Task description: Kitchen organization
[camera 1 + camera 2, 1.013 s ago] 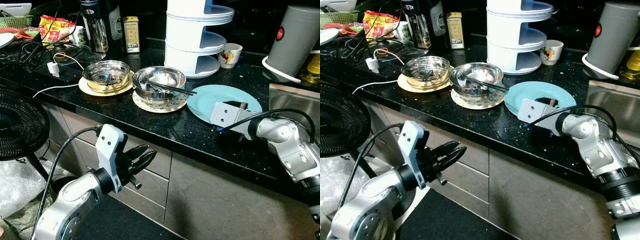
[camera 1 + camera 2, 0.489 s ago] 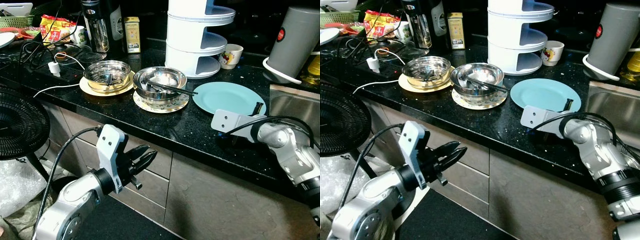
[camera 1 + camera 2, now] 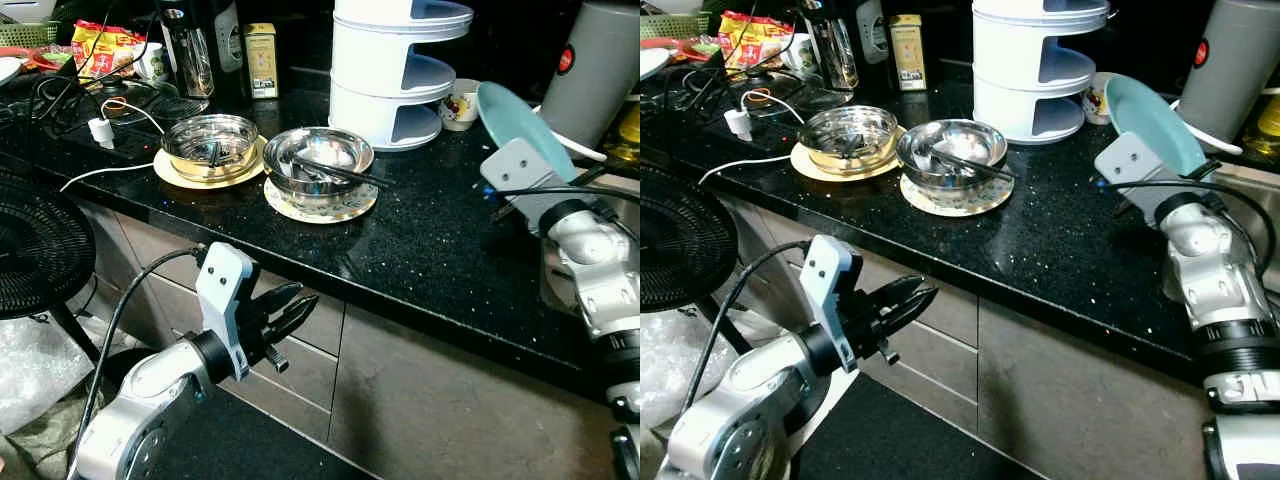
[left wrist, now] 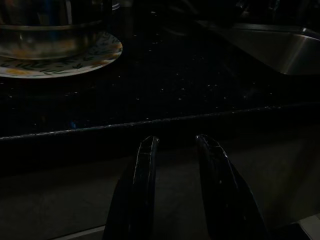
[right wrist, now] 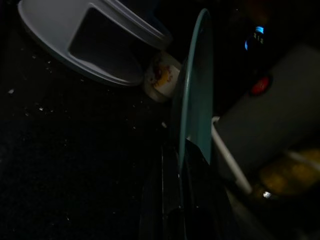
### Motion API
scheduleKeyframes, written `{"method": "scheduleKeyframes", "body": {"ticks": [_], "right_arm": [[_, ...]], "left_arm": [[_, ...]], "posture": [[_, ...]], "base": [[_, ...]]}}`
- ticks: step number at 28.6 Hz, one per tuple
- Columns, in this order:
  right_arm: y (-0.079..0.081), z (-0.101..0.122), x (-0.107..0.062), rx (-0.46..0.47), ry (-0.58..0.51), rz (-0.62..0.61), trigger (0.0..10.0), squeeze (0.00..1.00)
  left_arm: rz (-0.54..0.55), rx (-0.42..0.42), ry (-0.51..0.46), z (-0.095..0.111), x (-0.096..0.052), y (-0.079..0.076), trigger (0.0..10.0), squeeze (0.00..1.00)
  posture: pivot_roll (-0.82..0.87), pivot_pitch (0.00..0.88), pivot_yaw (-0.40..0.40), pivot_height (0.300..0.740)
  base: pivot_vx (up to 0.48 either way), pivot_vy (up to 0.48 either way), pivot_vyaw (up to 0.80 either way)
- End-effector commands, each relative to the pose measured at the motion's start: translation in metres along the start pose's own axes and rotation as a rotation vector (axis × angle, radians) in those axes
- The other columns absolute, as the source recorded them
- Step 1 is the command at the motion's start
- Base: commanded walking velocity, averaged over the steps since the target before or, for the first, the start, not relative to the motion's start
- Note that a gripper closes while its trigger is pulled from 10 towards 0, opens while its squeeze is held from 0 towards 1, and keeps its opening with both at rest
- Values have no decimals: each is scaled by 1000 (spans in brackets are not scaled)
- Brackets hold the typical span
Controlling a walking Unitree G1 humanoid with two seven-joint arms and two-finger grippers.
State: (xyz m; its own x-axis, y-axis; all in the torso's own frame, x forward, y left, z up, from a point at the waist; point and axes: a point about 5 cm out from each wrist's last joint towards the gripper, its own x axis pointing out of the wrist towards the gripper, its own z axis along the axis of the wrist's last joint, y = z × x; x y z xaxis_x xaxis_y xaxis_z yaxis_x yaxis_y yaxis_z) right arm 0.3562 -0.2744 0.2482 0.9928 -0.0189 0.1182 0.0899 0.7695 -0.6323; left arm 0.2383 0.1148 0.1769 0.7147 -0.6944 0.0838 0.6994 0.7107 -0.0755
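The left gripper (image 3: 290, 312) is just in front of the black counter's (image 3: 430, 260) front edge, fingers slightly apart, holding nothing. Farther back, near the right edge, the right gripper (image 5: 181, 160) is pinching the round light-blue plate (image 3: 512, 122), tilted up off the counter. Two shiny metal bowls (image 3: 318, 158) are waiting, so I think most tidying is left.

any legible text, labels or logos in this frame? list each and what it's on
Nothing can be read.
Yellow box: print on its face, too small to read.
Snack bag: bright printing, blurred.
Grey canister: round red badge, its mark too small to read.
Mug: a coloured picture, no words made out.
Black appliance: pale label, illegible.
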Motion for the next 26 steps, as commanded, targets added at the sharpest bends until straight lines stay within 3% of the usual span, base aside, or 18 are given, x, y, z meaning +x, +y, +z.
{"method": "scheduleKeyframes", "body": {"ticks": [1, 6, 15, 19, 21, 22, 23, 24, 25, 26], "right_arm": [[-10, 2, 2, 80, -4, -55, 0, 0], [-24, -8, 2, 179, 50, -152, 0, 0], [-27, -14, 1, 147, 86, -164, 0, 0], [-9, -11, 3, 52, 72, -58, 0, 0], [20, -9, 4, 36, 73, 80, 0, 0], [20, -9, 4, 36, 73, 80, 0, 0], [30, -7, 4, 42, 70, 126, 0, 0], [44, -8, 4, 51, 82, 190, 2314, 0], [44, -8, 4, 51, 82, 190, 2314, 0], [52, -8, 4, 60, 85, 222, 10000, 0]], "left_arm": [[-8, 8, -13, 2, 1, -3, 10000, 0], [-15, 8, -18, 3, 2, -4, 10000, 0], [-31, 4, -30, 5, 4, -5, 10000, 0], [-41, 7, -40, 8, 6, -7, 10000, 0], [-43, 11, -46, 9, 8, -7, 10000, 0], [-43, 11, -46, 9, 8, -7, 10000, 0], [-44, 12, -48, 9, 8, -7, 10000, 0], [-43, 14, -50, 10, 8, -7, 10000, 0], [-43, 14, -50, 10, 8, -7, 10000, 0], [-40, 16, -52, 11, 9, -7, 10000, 0]], "posture": [[44, 0, -2, 740], [44, 0, -3, 740], [41, 0, -2, 740], [41, 0, -2, 740], [39, 0, -1, 740], [39, 0, -1, 740], [39, 0, -1, 740], [41, 0, -1, 740], [41, 0, -1, 740], [42, 0, 1, 740]], "base": [[0, 0, 0], [0, 0, -160], [0, 0, -800], [0, 0, -800], [0, 0, -400], [0, 0, 0], [0, 0, 0], [0, 0, 0], [0, 0, 0], [0, 0, 0]]}}
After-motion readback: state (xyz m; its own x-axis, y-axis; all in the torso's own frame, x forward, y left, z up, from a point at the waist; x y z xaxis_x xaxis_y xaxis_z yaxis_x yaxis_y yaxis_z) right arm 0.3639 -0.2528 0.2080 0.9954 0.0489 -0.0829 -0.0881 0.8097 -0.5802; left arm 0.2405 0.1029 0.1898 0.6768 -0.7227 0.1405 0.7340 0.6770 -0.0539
